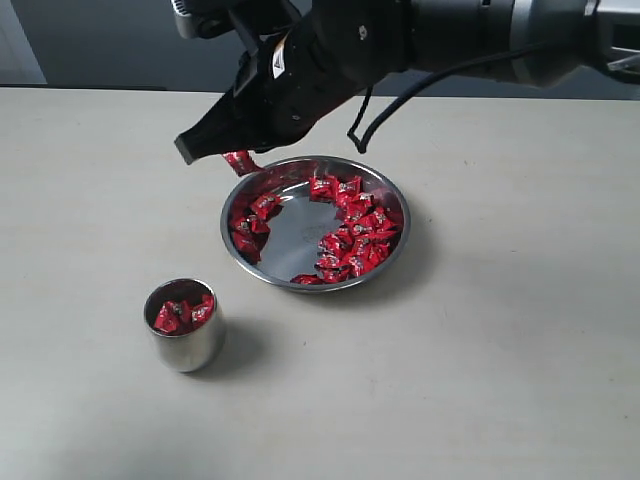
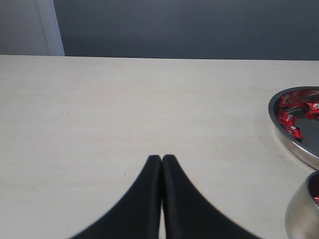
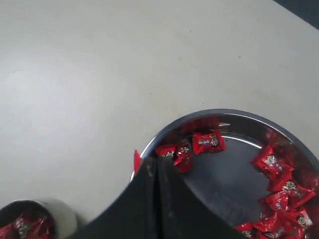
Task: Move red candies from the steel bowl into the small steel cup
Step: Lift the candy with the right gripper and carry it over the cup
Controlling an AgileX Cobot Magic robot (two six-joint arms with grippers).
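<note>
The right gripper point(image 1: 215, 150), clamped on one red candy point(image 1: 238, 160) above the far-left rim of the steel bowl point(image 1: 295, 235), is mid-transfer and should next carry it near-left over the small steel cup point(image 1: 186, 350) and release.

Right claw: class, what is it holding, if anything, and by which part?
One red candy: the shut right claw pinches the top edge of its wrapper, and the rest hangs free beside the rim of the steel bowl.

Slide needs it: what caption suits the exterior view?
Right gripper, jaws shut on a red candy, at the steel bowl's edge; small steel cup partly filled.
</note>
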